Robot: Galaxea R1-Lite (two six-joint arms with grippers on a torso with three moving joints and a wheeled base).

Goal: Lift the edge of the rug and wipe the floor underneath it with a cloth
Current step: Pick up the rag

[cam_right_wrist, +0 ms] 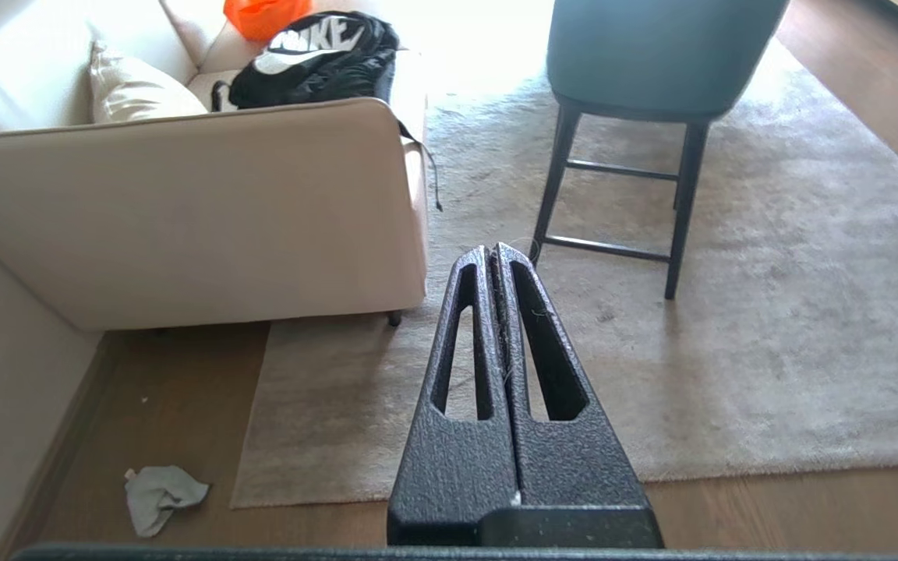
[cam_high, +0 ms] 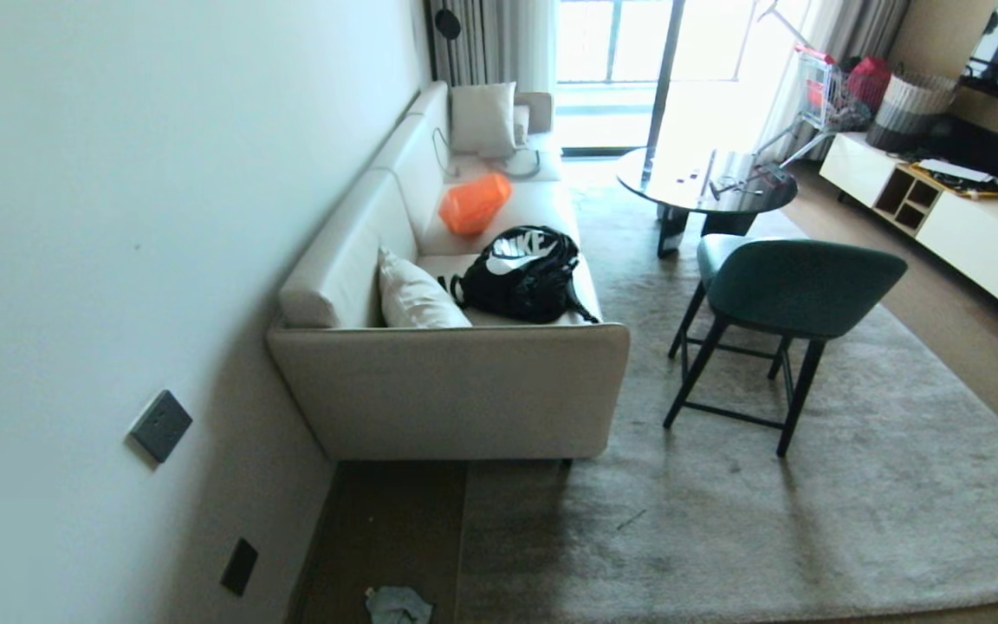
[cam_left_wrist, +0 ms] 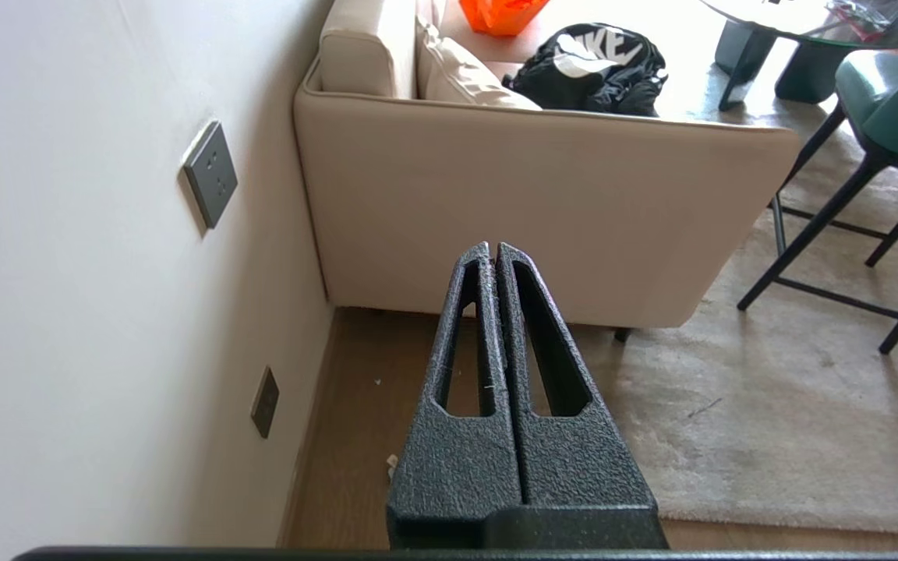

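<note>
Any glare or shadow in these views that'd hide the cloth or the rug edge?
Head view: balcony window blown out, glare on the round table; sofa's shadow darkens the floor and rug edge, cloth dim but visible. Right wrist view: cloth and rug corner evenly lit. Left wrist view: shut left gripper blocks that strip of floor.

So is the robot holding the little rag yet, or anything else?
No, nothing is held. The left end effector and right end effector are both shut on nothing. The cloth lies crumpled on the floor beside the rug edge.
</note>
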